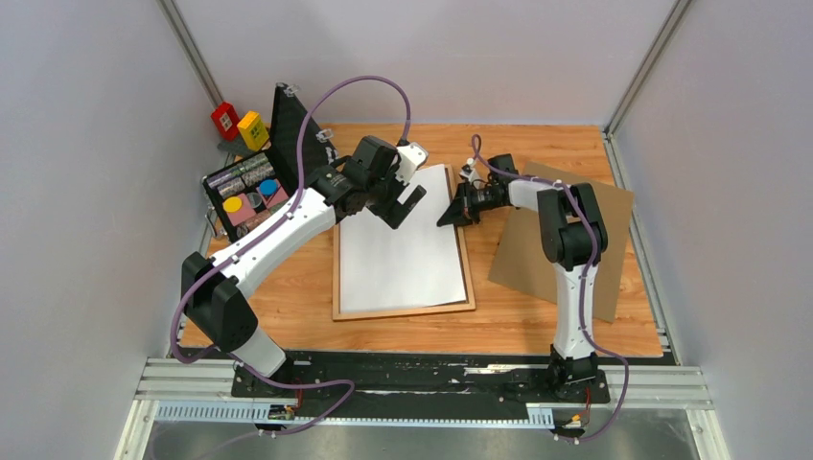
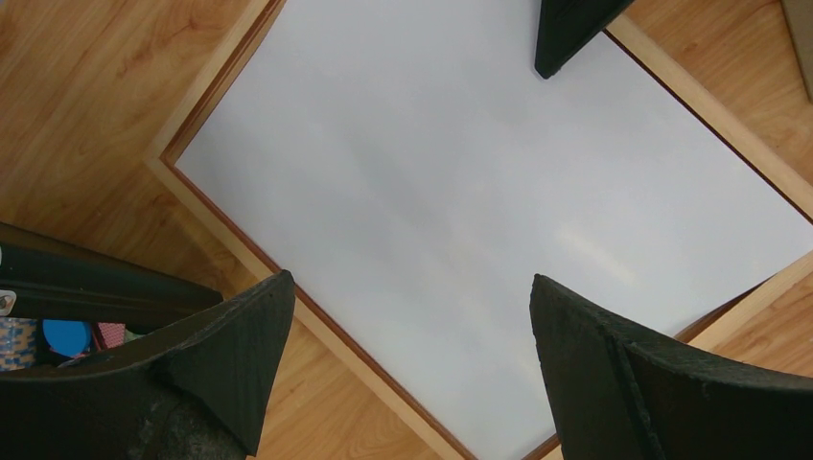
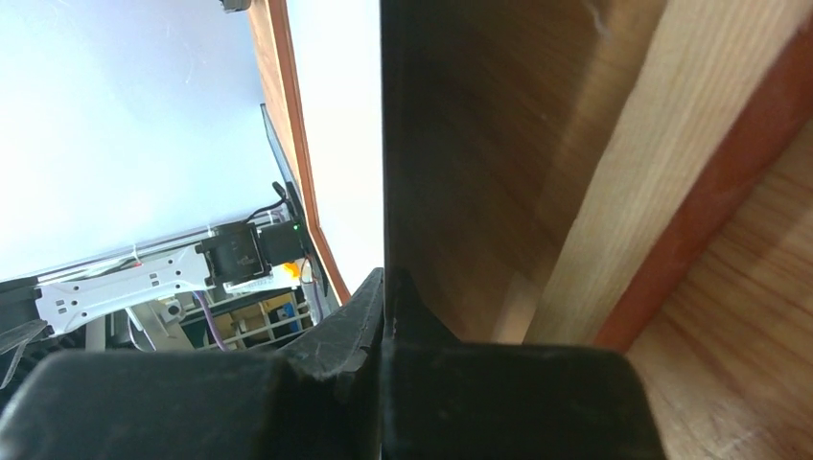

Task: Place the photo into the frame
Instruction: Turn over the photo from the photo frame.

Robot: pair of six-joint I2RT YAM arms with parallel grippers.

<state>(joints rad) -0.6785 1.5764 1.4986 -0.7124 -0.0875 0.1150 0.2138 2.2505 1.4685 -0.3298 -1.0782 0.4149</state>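
The frame (image 1: 403, 311) lies flat on the table, pale back up. The photo (image 1: 403, 249) lies in it with its white back up. My left gripper (image 1: 403, 208) hovers open and empty over the photo's far left part. In the left wrist view it (image 2: 412, 287) spans the photo (image 2: 460, 172) and the frame's rail (image 2: 316, 316). My right gripper (image 1: 448, 217) is at the photo's right edge, shut on it. In the right wrist view its jaws (image 3: 383, 287) pinch the thin sheet (image 3: 336, 115) edge-on beside the frame's rail (image 3: 614, 192).
A plain brown backing board (image 1: 585, 259) lies on the table at the right, under my right arm. A black case (image 1: 247, 195) with coloured items stands open at the left. A red box (image 1: 225, 120) and a yellow box (image 1: 253, 129) sit behind it.
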